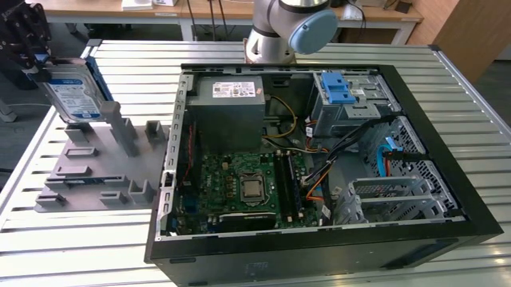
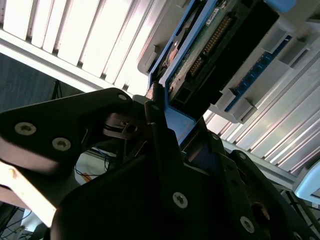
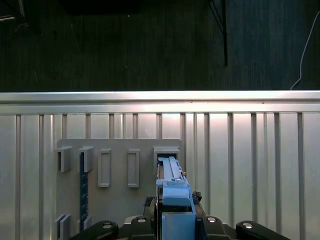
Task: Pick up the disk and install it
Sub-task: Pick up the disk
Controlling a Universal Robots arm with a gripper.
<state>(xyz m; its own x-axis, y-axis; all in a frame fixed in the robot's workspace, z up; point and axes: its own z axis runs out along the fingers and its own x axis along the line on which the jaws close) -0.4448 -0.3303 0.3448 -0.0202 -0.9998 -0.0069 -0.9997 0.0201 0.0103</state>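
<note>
One disk (image 1: 72, 95) upright in pincer (image 1: 37, 60) grip over grey rack (image 1: 96, 179), nr PC case (image 1: 473, 200).

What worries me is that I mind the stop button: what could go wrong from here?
1. The gripper clamps the disk by one end, the rest hanging free: it might tilt or slip.
2. The disk hangs close over the grey holder; a sideways move could catch its posts.
3. Cables cross the case beside the drive cage and might snag the disk.
</note>
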